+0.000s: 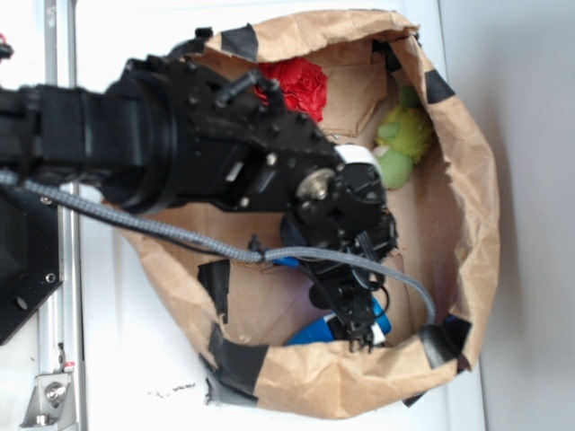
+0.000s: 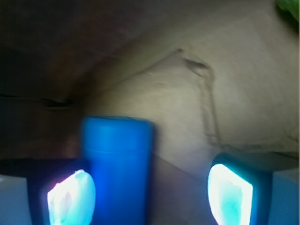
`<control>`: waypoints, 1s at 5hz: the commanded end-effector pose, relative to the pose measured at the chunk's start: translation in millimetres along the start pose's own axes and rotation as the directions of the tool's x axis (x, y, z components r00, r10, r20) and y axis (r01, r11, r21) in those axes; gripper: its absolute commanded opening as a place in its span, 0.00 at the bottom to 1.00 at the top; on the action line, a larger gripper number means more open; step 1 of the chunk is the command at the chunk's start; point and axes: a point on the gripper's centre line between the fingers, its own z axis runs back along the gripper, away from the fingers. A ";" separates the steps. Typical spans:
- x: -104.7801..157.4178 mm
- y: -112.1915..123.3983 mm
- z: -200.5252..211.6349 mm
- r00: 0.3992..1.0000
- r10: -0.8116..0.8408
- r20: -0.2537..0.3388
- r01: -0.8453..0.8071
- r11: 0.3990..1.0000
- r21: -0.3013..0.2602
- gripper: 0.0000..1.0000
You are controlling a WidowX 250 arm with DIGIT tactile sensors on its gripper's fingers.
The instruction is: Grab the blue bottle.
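Exterior view: arm reaches from the left into a brown paper bag (image 1: 467, 224) lying open on the white worktop (image 1: 135, 359), black tape patches along its rim; pincer (image 1: 359, 325) low in the bag near the lower edge; blue bottle (image 1: 316, 331) mostly hidden under it, only blue slivers showing; red crumpled thing (image 1: 301, 85) at the top of the bag, green plush (image 1: 402, 144) to the upper right, well apart from the bottle.

Wrist view: blurred; blue bottle (image 2: 118, 166) stands between the two fingers, close against the left pad (image 2: 70, 197), clear gap to the right one (image 2: 229, 193); pincer (image 2: 150, 194) wide open, gripping nothing; bag's brown floor behind; scrap of green in the top right corner (image 2: 291, 7).
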 end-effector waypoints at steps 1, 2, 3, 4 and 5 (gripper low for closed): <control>-11.5 -4.5 -17.2 0.997 -0.083 0.000 0.083 0.993 0.084 1.00; -10.5 -4.2 -17.1 0.997 -0.079 0.000 0.079 0.993 0.093 1.00; -10.8 -6.3 -17.5 0.998 -0.063 0.008 0.062 0.995 0.083 0.41; -9.3 -6.7 -17.7 0.998 -0.063 0.015 0.062 0.995 0.081 0.00; -9.2 -5.5 -18.2 0.997 -0.069 0.016 0.067 0.995 0.080 0.00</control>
